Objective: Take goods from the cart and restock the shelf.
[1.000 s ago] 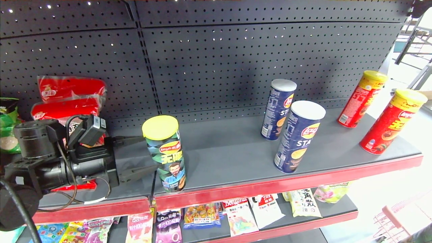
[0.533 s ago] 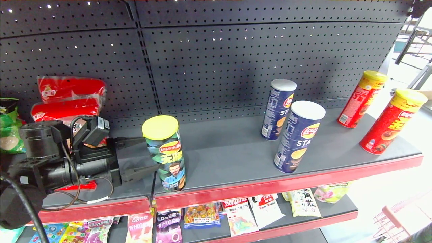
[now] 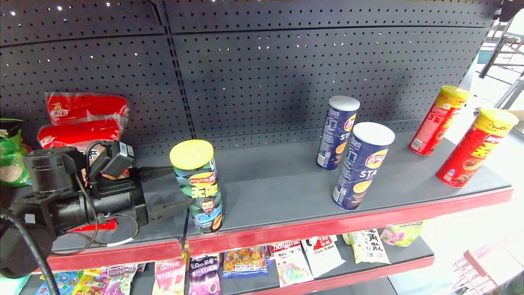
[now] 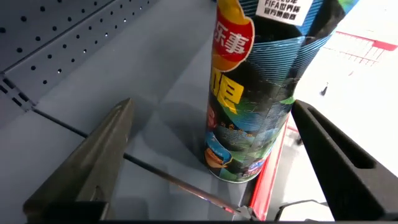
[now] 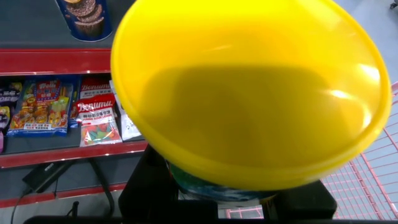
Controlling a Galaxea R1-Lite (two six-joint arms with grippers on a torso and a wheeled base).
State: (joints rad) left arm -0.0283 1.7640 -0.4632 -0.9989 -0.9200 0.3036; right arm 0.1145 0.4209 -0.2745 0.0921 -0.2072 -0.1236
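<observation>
Left gripper (image 3: 179, 185) released, straddling the green can (image 3: 200, 188), which has shifted slightly leftward. Right gripper (image 5: 224, 196) grasps a second can (image 5: 249, 93).

Close-up yellow-lidded can (image 5: 249, 93) before snack packets (image 5: 62, 106)

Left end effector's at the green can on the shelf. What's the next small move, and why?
Probably draw the left end effector straight back. Its fingers are open, clear of the green can on both sides, and the can stands on the shelf near its front edge.

Dim shelf (image 3: 278, 188), glare at right, fisheye edges
</observation>
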